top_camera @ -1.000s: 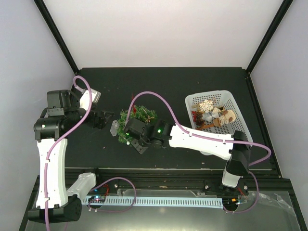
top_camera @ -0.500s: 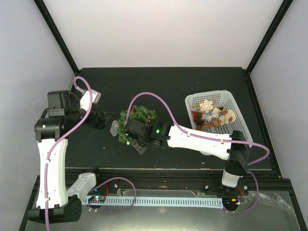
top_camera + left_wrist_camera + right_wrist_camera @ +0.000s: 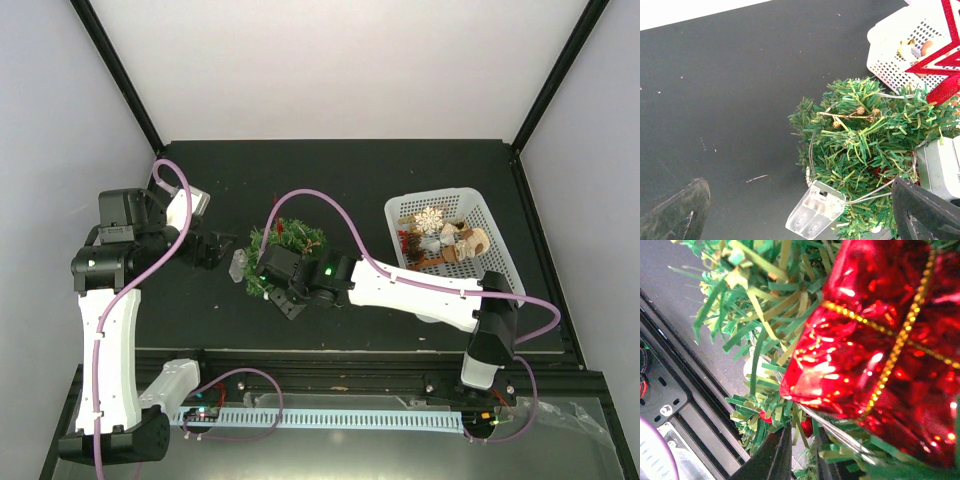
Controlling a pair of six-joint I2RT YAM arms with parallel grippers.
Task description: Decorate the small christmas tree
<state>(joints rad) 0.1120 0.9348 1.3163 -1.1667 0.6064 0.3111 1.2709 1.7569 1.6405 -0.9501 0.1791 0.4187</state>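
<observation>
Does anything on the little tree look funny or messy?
Yes. A clear plastic battery box dangles off the side of the small christmas tree on a thin wire instead of being tucked in. The wire's loops stick out loosely past the needles. Nothing looks spilled or broken.

The tree (image 3: 287,240) stands near the middle of the black surface (image 3: 400,175), its bushy green needles wound with thin silver wire (image 3: 811,150) that ends in a clear box (image 3: 815,210) at its side. A red glitter star (image 3: 945,55) and a red foil parcel (image 3: 875,345) sit among its branches.
</observation>
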